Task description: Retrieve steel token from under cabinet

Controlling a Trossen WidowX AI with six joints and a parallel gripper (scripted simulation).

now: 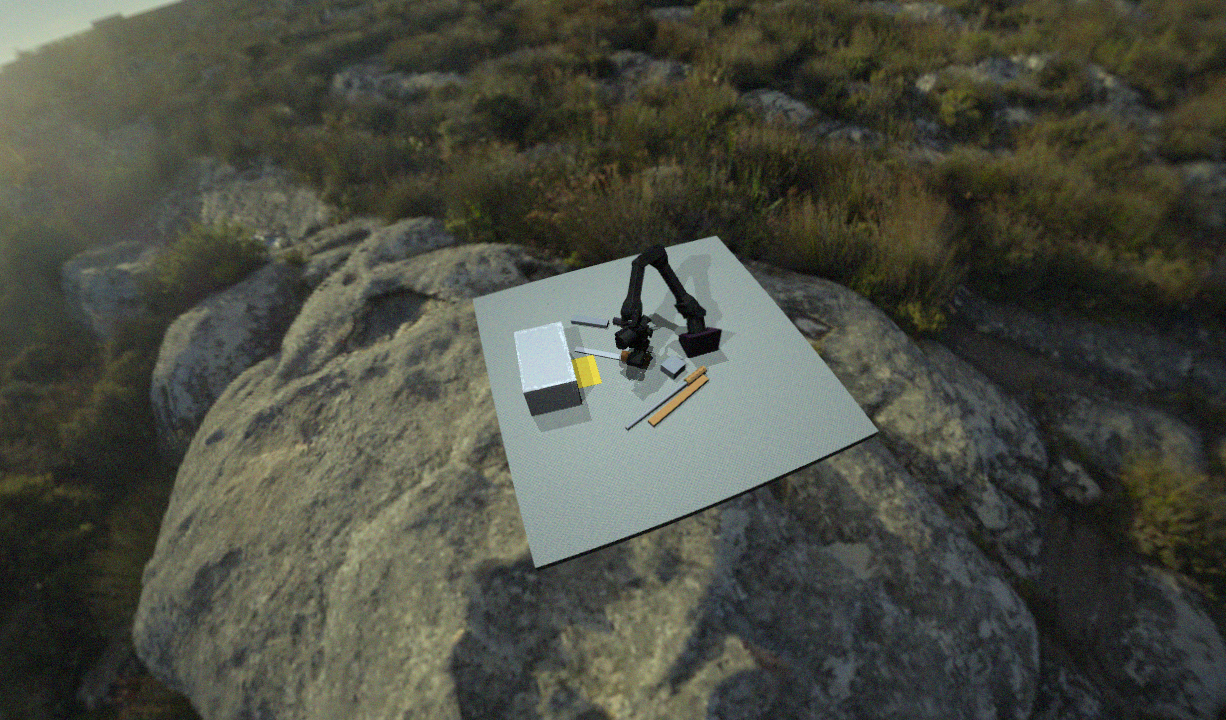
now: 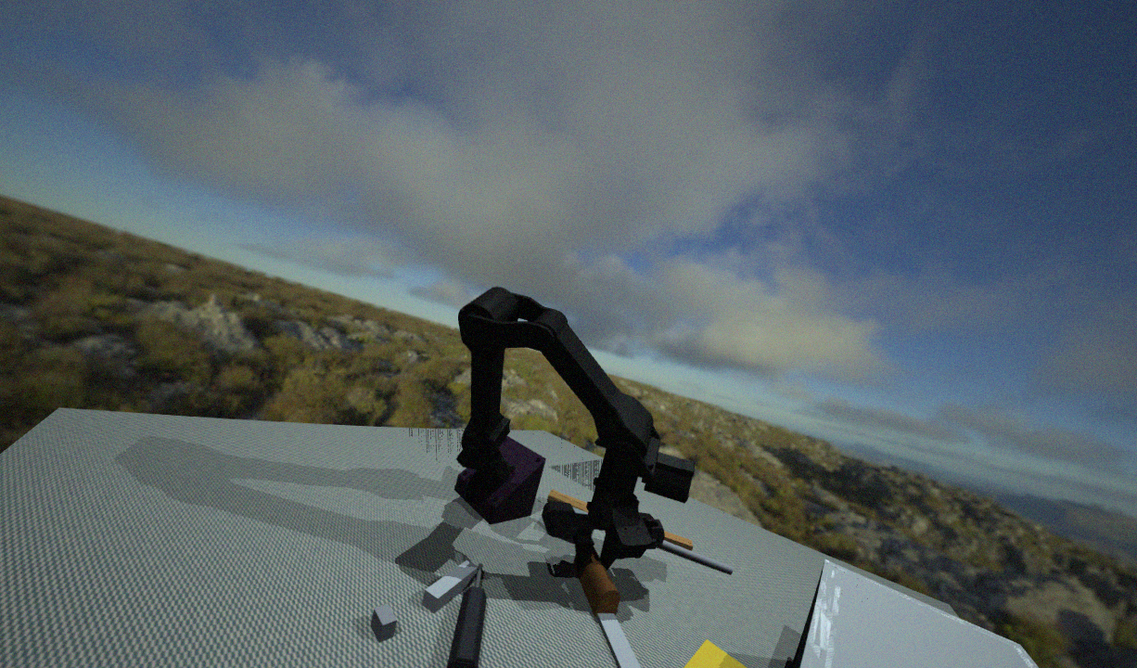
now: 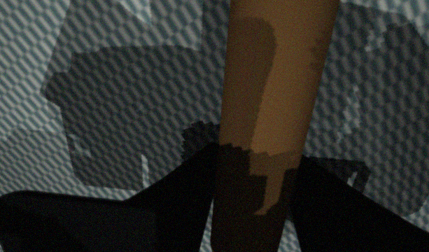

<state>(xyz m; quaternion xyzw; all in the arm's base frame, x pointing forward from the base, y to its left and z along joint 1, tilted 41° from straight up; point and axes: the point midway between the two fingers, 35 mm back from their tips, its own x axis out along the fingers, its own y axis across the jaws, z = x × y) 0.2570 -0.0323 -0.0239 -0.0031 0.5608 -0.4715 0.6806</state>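
Gripper (image 1: pixel 636 358) (image 2: pixel 593 564) (image 3: pixel 251 155) clamped partway open on brown handle (image 1: pixel 628 356) (image 2: pixel 599 588) (image 3: pixel 284 87) of flat-bladed tool, centre of frame from above. Steel token not visible, presumably beneath white cabinet (image 1: pixel 545 356) (image 2: pixel 904 627), left. Off-centre sweep could wedge token deeper; overlong pull could overshoot yellow area (image 1: pixel 587 371) (image 2: pixel 711 656).

The black, angular six-joint arm (image 1: pixel 653 259) (image 2: pixel 584 369) rises behind the hand (image 1: pixel 637 356) (image 2: pixel 593 560) (image 3: pixel 257 164), bends sharply at an elbow above it, then slopes down to the wrist. The hand points down near the surface, its two black fingers closed on a brown handle.
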